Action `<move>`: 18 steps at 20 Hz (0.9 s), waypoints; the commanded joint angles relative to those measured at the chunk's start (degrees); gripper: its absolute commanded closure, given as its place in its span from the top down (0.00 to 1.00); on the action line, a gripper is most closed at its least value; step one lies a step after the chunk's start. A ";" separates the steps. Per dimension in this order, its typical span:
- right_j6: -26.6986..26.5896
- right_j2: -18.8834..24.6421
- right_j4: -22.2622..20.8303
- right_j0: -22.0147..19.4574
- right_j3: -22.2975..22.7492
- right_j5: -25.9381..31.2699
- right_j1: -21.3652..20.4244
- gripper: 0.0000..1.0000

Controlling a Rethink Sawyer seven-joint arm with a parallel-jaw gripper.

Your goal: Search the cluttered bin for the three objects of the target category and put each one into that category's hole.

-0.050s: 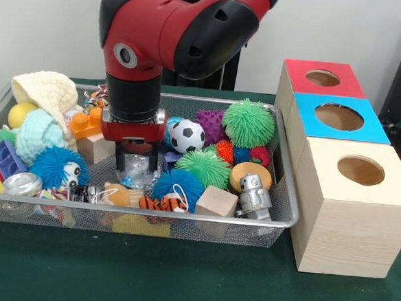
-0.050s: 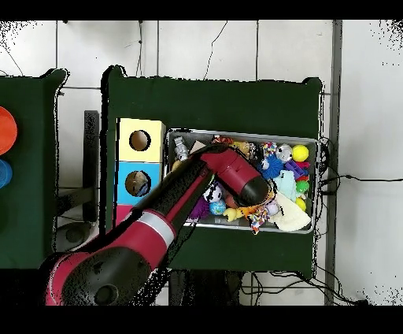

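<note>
Hovering low over the bin (image 1: 278,221), the arm (image 1: 175,25) has its gripper (image 1: 136,168) down among the toys at the tray's middle, and something clear and crinkly sits right at its tips; whether the jaws are clamped on it or merely standing around it, I cannot tell from here.

Clock check from the gripper in the front view: soccer ball (image 1: 187,136) at two o'clock, just beside the wrist. Orange brick (image 1: 87,123) at ten, with a wooden cube (image 1: 95,147) just under it. Blue fuzzy ball with eyes (image 1: 58,167) at nine. Striped tiger (image 1: 164,204) at five, down by the near rim, and a second blue fuzzy ball (image 1: 177,185) just above it. Green spiky ball (image 1: 203,167) at three, a bigger green one (image 1: 248,123) at two near the far corner, purple spiky ball (image 1: 211,126) between that and the soccer ball. Silver robot figure (image 1: 255,194) at four, beside another wooden cube (image 1: 217,201).

Off at three o'clock, outside the bin, stand three boxes, each with a round hole: red (image 1: 322,78) farthest, blue (image 1: 338,117) in the middle, plain wood (image 1: 361,171) nearest.

Overhead, the arm (image 2: 197,189) crosses the bin (image 2: 242,133) and hides the gripper's fingers.
</note>
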 commanded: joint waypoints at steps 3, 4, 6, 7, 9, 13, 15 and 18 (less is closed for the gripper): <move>-5.57 5.14 1.77 1.04 -5.45 9.79 6.56 1.00; -5.80 5.40 1.66 0.89 -5.70 9.87 6.69 1.00; -5.51 5.61 1.68 0.85 -6.23 10.57 7.11 1.00; -5.28 5.53 1.80 0.93 -6.26 10.93 7.24 1.00; -5.37 5.55 2.06 0.98 -6.30 11.39 7.31 1.00; -5.68 5.66 2.50 0.71 -6.68 11.81 7.59 1.00; -5.19 5.42 2.38 0.84 -6.71 11.45 7.73 1.00; -5.19 5.26 2.10 0.94 -6.56 10.68 7.52 1.00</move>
